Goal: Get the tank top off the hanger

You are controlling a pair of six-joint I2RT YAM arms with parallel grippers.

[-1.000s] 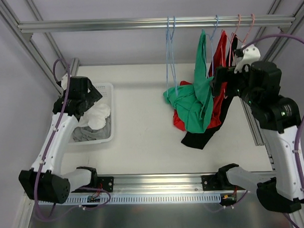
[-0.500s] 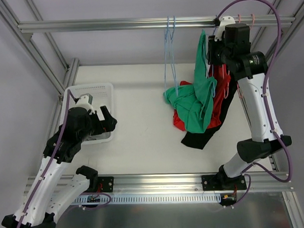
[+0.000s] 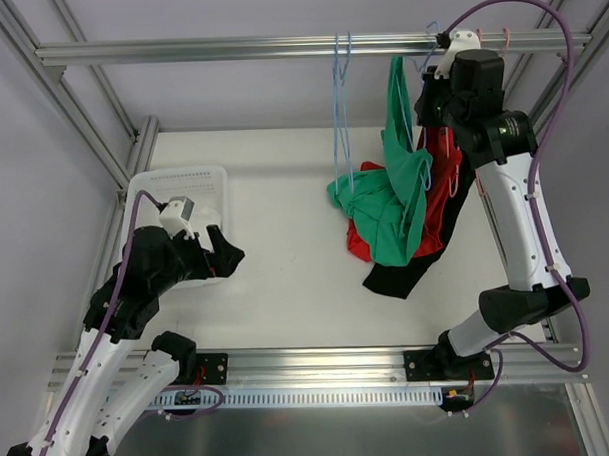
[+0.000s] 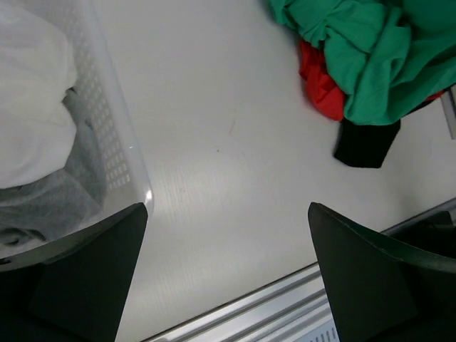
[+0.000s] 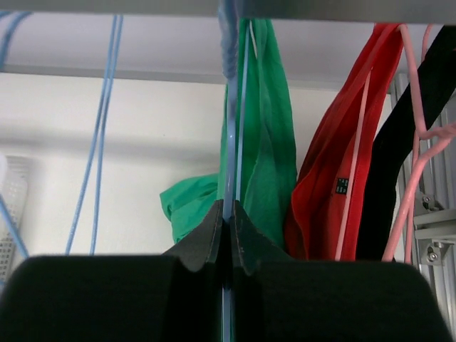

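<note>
White laundry basket [image 4: 121,164] with pale clothes sits below the left finger of the left gripper [image 4: 226,214]; its fingers are spread wide, nothing between. Right gripper [image 5: 228,217] has fingertips pinched tight on the blue hanger [image 5: 229,135] wire. Green tank top [image 5: 267,142] hangs just beyond those fingertips, with red top [image 5: 335,178] and black garment [image 5: 395,164] to their right.

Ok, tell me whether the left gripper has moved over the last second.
Yes: the left gripper came off the basket, nearward and right, now beside its near right corner.
</note>
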